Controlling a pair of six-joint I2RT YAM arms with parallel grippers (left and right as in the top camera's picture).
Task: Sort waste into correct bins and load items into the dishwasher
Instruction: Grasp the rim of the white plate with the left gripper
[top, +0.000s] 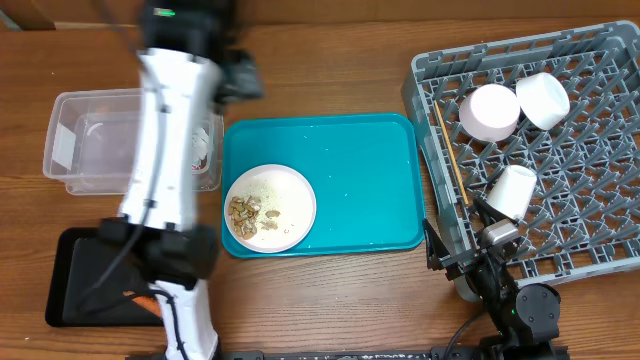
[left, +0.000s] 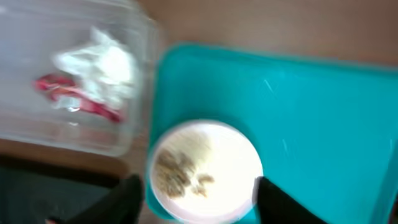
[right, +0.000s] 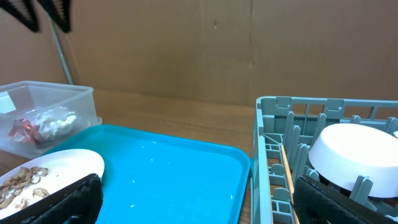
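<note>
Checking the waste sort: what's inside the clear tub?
A crumpled white napkin and a red-and-white wrapper lie in the clear tub. Overhead, the left arm covers its right part.

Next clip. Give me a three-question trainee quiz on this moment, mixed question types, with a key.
1. How many bowls and cups sit in the grey dish rack?
2. Where do the crumpled napkin and the red wrapper lie? A: black tray. B: clear tub. C: dish rack.
3. True or false: the white plate on the teal tray is empty.
Key: 1. Three: two bowls and one cup. 2. B. 3. False; it holds brownish food scraps.
</note>
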